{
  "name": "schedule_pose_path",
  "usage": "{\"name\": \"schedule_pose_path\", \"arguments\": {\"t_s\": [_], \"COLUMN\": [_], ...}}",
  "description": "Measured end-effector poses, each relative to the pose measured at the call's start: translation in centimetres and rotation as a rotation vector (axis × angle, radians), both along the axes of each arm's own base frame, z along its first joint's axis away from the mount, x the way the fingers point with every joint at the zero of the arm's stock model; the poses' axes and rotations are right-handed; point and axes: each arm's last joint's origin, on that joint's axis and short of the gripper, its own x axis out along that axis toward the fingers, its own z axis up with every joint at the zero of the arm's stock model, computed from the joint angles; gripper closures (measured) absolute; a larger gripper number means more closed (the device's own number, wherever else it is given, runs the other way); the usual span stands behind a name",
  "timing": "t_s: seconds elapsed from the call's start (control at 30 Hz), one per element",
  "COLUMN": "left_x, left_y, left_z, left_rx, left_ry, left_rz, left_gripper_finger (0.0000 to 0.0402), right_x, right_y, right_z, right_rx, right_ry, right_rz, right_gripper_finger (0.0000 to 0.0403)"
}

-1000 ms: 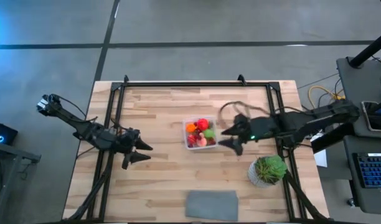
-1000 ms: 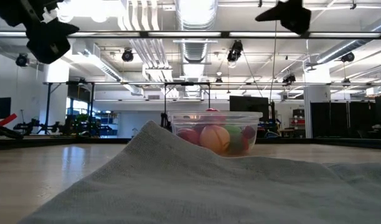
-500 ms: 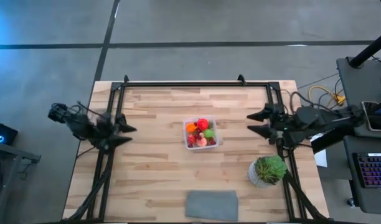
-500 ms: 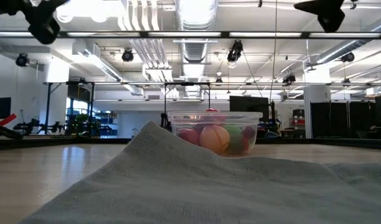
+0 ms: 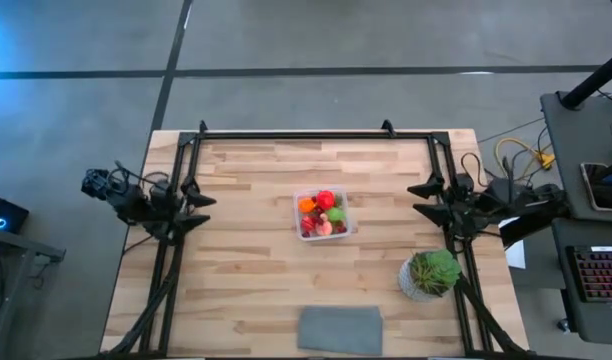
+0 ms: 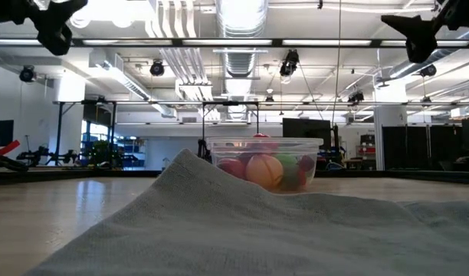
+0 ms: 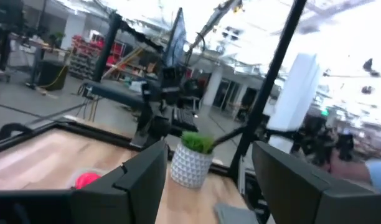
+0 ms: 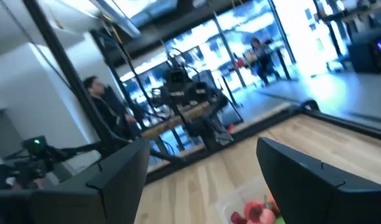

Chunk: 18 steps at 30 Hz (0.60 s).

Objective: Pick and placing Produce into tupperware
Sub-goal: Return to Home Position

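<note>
The clear square tupperware (image 5: 324,213) stands near the table's middle, filled with red, orange, pink and green produce (image 5: 323,212). The low view shows the tub (image 6: 265,162) behind a cloth fold, fruit inside. My left gripper (image 5: 199,211) hangs open over the table's left edge, high up and empty; its wrist view shows the open fingers (image 7: 206,180). My right gripper (image 5: 423,198) is open over the right edge, raised and empty, pointing toward the tub; its wrist view catches red produce (image 8: 256,211).
A potted green plant (image 5: 429,273) stands near the right edge, toward the near side. A flat grey cloth (image 5: 340,329) lies at the near edge. A black frame (image 5: 311,135) runs round the table. Bare wood lies left and right of the tub.
Both arms have drawn back from the middle. The right gripper moved from beside the tub toward the table's right edge and rose. The left gripper moved toward the left edge and up. The tub and its produce stayed put.
</note>
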Motion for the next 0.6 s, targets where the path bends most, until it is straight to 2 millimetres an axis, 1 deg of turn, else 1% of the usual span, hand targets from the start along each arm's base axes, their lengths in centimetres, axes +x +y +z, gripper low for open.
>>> {"name": "schedule_pose_path", "arguments": {"t_s": [0.07, 0.13, 0.17, 0.23, 0.33, 0.4, 0.5, 0.6], "left_x": [0.1, 0.5, 0.7, 0.9, 1.3, 1.5, 1.9, 2.1], "left_y": [0.0, -0.2, -0.3, -0.4, -0.5, -0.6, -0.8, -0.9], "left_z": [-0.5, -1.8, -2.1, -2.7, -4.4, -5.0, -6.4, -7.4], "left_rx": [-0.003, 0.02, 0.014, -0.024, -0.053, -0.083, -0.122, -0.152], "left_ry": [-0.003, 0.049, 0.056, 0.064, 0.119, 0.122, 0.133, 0.137], "left_rz": [0.013, 0.021, 0.018, 0.029, 0.071, 0.075, 0.082, 0.078], "left_gripper_finger": [0.0181, 0.0181, 0.0181, 0.0181, 0.0181, 0.0181, 0.0181, 0.0181], "right_x": [-0.1, 0.0, 0.2, 0.6, 0.9, 1.1, 1.2, 1.6], "right_y": [0.0, 0.0, 0.1, 0.2, 0.3, 0.3, 0.3, 0.2], "right_z": [-1.0, -2.0, -2.4, -3.2, -3.8, -4.6, -5.2, -6.5], "right_rx": [-0.006, -0.008, -0.013, -0.032, -0.032, -0.047, -0.069, -0.056], "right_ry": [-0.047, -0.074, -0.078, -0.06, -0.058, -0.03, -0.019, 0.021], "right_rz": [0.001, 0.002, 0.003, 0.023, 0.025, 0.02, -0.004, -0.068], "right_gripper_finger": [0.0115, 0.0114, 0.0113, 0.011, 0.0108, 0.0109, 0.0113, 0.0116]}}
